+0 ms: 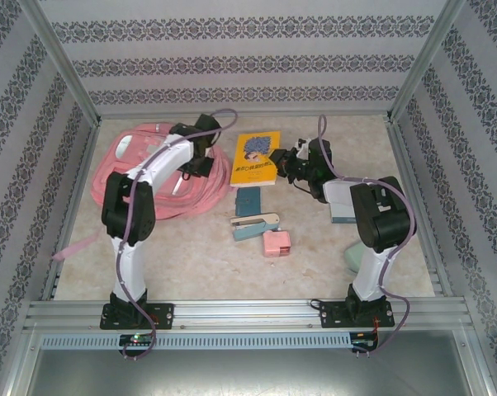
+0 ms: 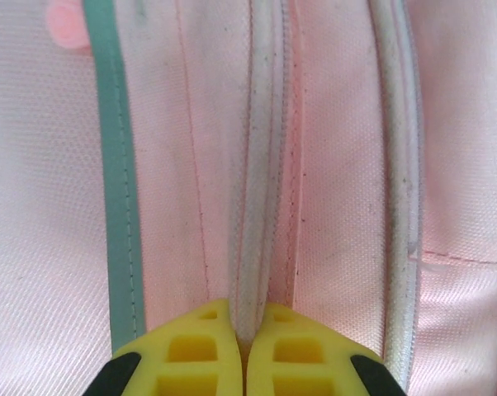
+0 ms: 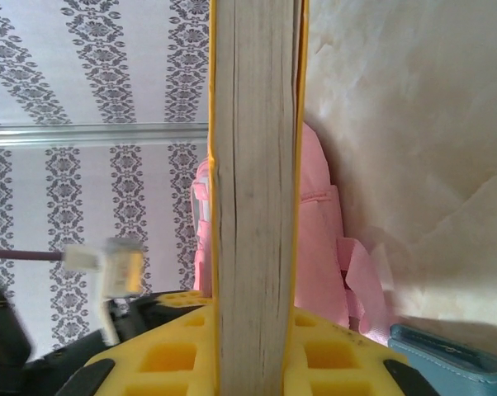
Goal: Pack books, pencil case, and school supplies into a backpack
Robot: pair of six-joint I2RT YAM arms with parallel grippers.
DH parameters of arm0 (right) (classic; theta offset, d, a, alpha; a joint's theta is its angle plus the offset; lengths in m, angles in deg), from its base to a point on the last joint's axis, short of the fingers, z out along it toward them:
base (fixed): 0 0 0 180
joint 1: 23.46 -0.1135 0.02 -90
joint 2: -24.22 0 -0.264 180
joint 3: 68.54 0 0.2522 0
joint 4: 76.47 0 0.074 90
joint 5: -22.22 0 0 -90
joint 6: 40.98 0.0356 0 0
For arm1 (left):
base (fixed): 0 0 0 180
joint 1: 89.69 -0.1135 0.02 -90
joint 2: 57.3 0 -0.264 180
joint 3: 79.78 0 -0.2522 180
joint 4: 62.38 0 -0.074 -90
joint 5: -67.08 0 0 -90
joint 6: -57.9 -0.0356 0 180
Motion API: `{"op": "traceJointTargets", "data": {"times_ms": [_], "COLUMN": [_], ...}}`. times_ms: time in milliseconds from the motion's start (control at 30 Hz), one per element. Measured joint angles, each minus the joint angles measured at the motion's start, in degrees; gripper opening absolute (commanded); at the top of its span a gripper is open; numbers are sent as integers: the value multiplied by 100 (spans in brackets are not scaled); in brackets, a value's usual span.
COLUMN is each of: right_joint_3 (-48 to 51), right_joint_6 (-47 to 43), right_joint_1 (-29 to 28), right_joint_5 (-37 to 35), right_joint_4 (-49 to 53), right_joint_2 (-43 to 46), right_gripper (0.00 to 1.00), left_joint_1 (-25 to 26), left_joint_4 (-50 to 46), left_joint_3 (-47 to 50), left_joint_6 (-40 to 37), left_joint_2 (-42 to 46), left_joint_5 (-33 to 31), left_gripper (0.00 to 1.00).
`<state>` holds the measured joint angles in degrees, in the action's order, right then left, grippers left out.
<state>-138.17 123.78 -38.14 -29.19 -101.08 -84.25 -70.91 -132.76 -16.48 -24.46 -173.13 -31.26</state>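
Top external view: the pink backpack [image 1: 153,177] lies flat at the left rear of the table [image 1: 191,264], a big fabric shape with looping straps. The left gripper [image 1: 201,163] rests on its right side, the arm covering part of it. A yellow book [image 1: 253,158] with a cartoon cover lies just right of the backpack, and the right gripper [image 1: 282,162] meets its right edge. Nearer the arms sit a small teal square pouch [image 1: 248,200], a teal-and-beige stapler [image 1: 255,224] and a pink block [image 1: 276,242], close together. A pale mint pencil case [image 1: 352,259] shows at the right, mostly hidden behind the right arm. Finger positions are too small to read from here.

Left wrist view: the left gripper [image 2: 242,351] has its yellow fingers [image 2: 195,351] pinched together on a white piping ridge of the backpack [image 2: 339,165]. The pink weave has stitched seams, with a teal strip [image 2: 116,206] on the left. The fingers are cut off by the bottom edge.

Right wrist view: the right gripper [image 3: 253,363] clamps the yellow book [image 3: 253,190], seen edge-on as pale pages between thin yellow covers. Past it, the backpack [image 3: 324,239] is half hidden. A teal object [image 3: 447,363] is cut off at the lower right; I cannot tell whether it is the pouch or the stapler.
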Motion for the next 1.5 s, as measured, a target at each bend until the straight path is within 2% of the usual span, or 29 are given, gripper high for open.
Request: {"op": "traceJointTargets", "data": {"times_ms": [267, 500, 833, 967, 1100, 1200, 1333, 1500], "right_joint_3": [-514, -1239, -3008, -3834, -4769, -5654, -6529, -6406], "right_joint_6": [98, 328, 660, 765, 737, 645, 391, 24], "right_joint_1": [-411, -824, -1860, -2197, -2487, -2669, -2813, -2806], "right_joint_5": [-2, -68, -573, -885, -1213, -1357, -1419, -1394], "right_joint_4": [-103, -177, -249, -186, 306, 927, 1825, 2214], "right_joint_2": [-402, -968, -2245, -2900, -3534, -4037, -4411, -4164], "right_gripper": [0, 0, 0, 0, 0, 11, 39, 42], "left_joint_1": [-1108, -1755, -1891, -1891, -1891, -1891, -1891, -1891], "left_joint_4": [7, 118, 490, 588, 608, 608, 621, 629], "left_joint_3": [-505, -518, -452, -452, -452, -452, -431, -404], "left_joint_6": [431, 791, 1335, 1504, 1563, 1563, 1563, 1558], "left_joint_2": [1231, 1399, 1397, 1388, 1381, 1377, 1377, 1373], "left_joint_5": [1384, 2754, 3956, 4175, 4266, 4269, 4269, 4275], "left_gripper": [0, 0, 0, 0, 0, 0, 0, 0]}}
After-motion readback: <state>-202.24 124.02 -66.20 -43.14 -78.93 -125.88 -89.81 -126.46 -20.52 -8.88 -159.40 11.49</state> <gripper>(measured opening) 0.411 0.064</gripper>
